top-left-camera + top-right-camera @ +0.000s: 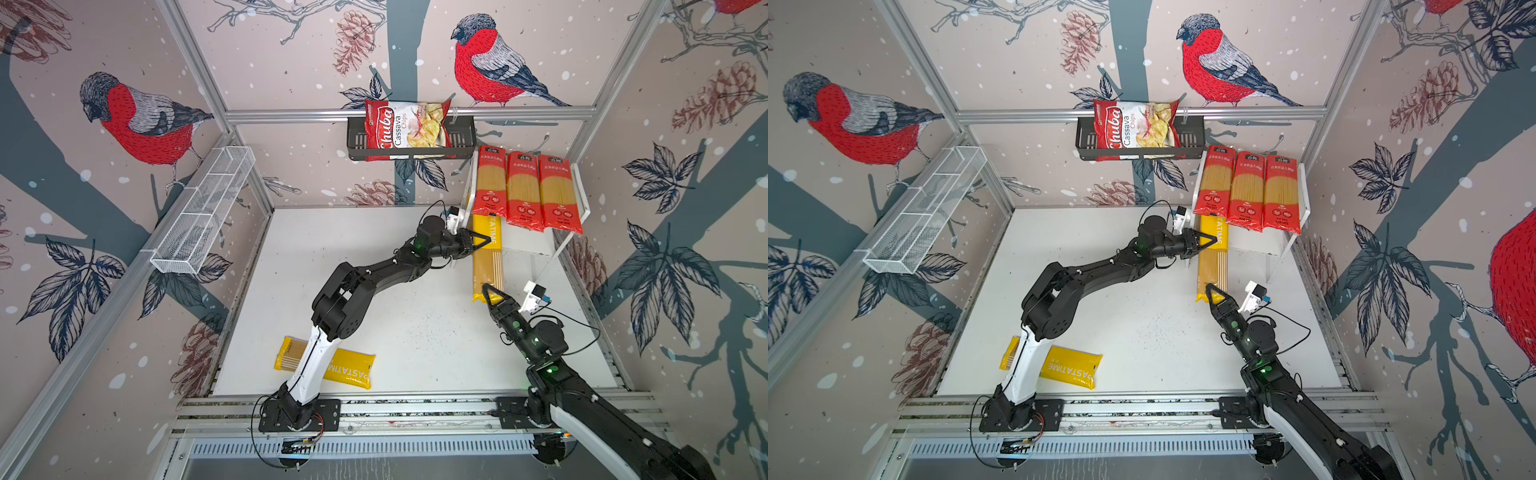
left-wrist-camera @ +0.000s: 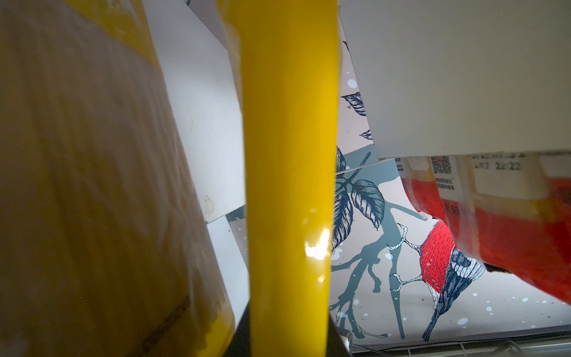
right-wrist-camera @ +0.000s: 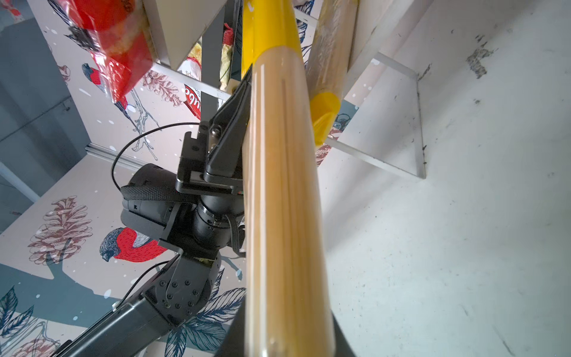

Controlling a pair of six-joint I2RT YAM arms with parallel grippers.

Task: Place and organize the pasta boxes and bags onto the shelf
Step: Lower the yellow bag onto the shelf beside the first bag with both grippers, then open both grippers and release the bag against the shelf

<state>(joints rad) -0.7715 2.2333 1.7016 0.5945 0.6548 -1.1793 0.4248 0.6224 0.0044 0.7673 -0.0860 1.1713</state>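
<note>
Spaghetti in a yellow packet (image 1: pixel 488 262) runs between both grippers, its far end under the top board of the shelf (image 1: pixel 581 195). The left gripper (image 1: pixel 485 240) is clenched across its printed part at the shelf's front edge. The right gripper (image 1: pixel 489 291) pinches its near end, fingers tight on both sides in the right wrist view. Three red packets (image 1: pixel 523 191) overhang the top board just above the left gripper. A second yellow packet (image 3: pixel 330 52) sits close beneath the held one. A third yellow packet (image 1: pixel 349 370) lies on the table (image 1: pixel 342 249), well behind the left gripper, under its arm. A chips bag (image 1: pixel 405 129) stands in a black basket (image 1: pixel 461 141) on the wall beyond.
</note>
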